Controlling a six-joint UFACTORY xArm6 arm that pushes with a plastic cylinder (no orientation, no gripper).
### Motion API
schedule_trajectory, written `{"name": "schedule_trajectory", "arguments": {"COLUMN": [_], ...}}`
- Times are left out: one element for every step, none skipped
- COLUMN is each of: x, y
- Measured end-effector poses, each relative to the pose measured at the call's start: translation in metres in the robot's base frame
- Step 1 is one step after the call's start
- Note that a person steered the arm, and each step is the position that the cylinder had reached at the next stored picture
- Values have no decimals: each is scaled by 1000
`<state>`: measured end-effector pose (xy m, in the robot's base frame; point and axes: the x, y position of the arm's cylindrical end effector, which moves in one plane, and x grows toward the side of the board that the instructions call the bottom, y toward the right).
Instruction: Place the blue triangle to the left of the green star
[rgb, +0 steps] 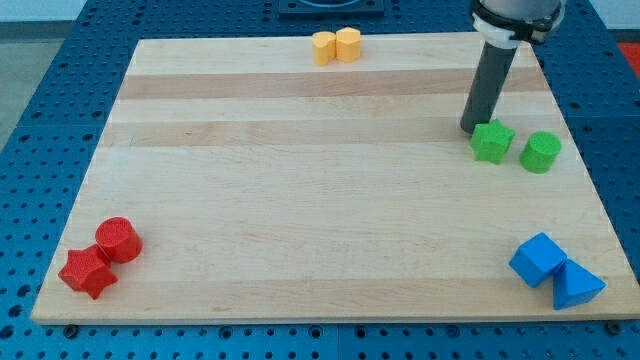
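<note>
The blue triangle (577, 284) lies at the board's bottom right corner, touching a blue cube (537, 258) on its upper left. The green star (492, 141) sits at the view's right, in the upper half. My tip (470, 129) rests just to the upper left of the green star, touching or nearly touching it. The tip is far above the blue triangle.
A green cylinder (540, 151) stands just right of the green star. Two yellow blocks (335, 45) sit together at the top edge. A red cylinder (118, 239) and red star (86, 271) lie at the bottom left. The wooden board (300, 180) sits on a blue perforated table.
</note>
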<state>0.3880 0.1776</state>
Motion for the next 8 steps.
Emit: {"name": "schedule_trajectory", "arguments": {"x": [12,19,19,10,-3,36,93,118], "y": [0,0,0,-9,-38,-75,-90,-83]}}
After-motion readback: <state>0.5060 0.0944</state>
